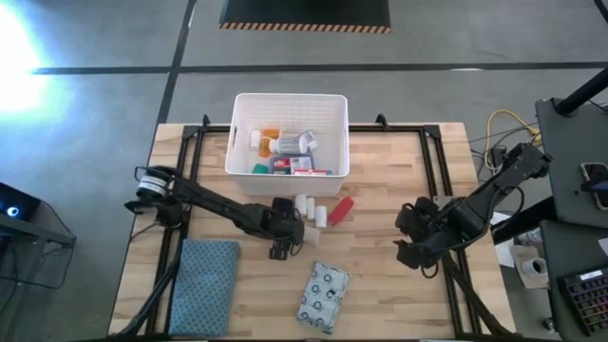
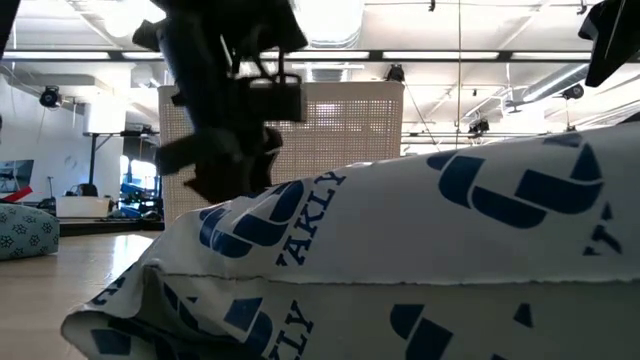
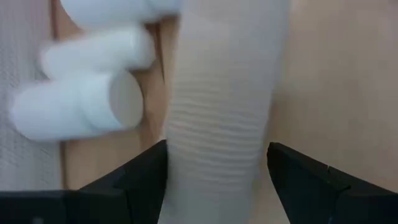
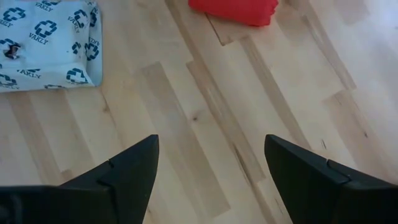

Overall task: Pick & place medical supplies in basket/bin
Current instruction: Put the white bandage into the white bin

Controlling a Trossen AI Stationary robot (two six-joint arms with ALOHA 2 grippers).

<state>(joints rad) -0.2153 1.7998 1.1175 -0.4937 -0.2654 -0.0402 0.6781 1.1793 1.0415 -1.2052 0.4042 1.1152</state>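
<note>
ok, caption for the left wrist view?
Left gripper jaws open around a white ribbed roll, white bottles alongside.

Bright ceiling lights, floor glare at left, left wrist view blurred

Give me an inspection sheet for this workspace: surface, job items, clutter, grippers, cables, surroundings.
Surface: wooden table, bare at right.
Job's things: white bin at the far edge, several supplies inside; white rolls and red tube in front of it; patterned packet near the front edge.
Clutter: blue-grey folded cloth, front left.
Grippers: left gripper straddles a white roll; right gripper open, empty, above bare wood.
Cables: yellow and white cables beyond the right edge.
Surroundings: grey floor, keyboard at right.
</note>
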